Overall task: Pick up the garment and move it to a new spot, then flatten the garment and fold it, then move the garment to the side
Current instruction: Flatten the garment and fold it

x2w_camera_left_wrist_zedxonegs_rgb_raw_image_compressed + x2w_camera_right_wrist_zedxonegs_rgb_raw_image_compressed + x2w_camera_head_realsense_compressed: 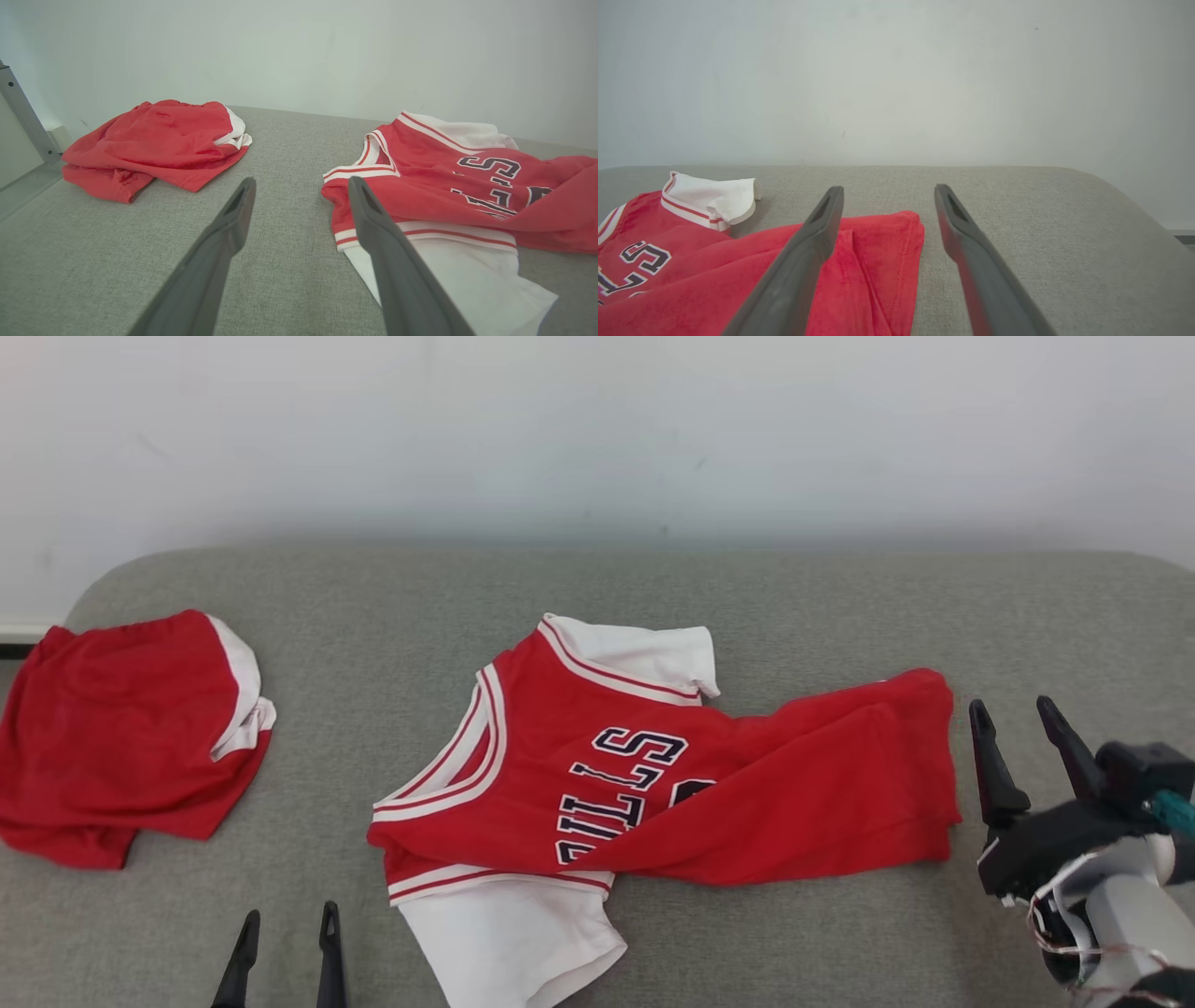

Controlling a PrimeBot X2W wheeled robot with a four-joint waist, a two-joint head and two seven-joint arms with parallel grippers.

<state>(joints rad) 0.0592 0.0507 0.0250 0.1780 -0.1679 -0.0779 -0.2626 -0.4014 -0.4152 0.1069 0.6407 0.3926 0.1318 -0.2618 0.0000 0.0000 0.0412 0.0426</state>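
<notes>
Two grippers, two garments, one grey woven fabric cushion (373, 644).
Dark two-fingered left gripper (289, 913) and right gripper (1010, 705): jaws apart, empty; the right just beside the hem. Red knit jersey with white sleeves (579, 775) lies mid-cushion, partly folded, long axis left-right, neck pointing left. Crumpled red-and-white garment (121, 728) well apart at the left. Plain white wall (597, 429) behind.

This is a plain indoor room, more a test space than a furnished home. A grey woven-fabric padded surface with rounded corners (840, 607) stands against a bare white painted wall (597, 429). A grey metal strut (23, 116) stands at its edge.
</notes>
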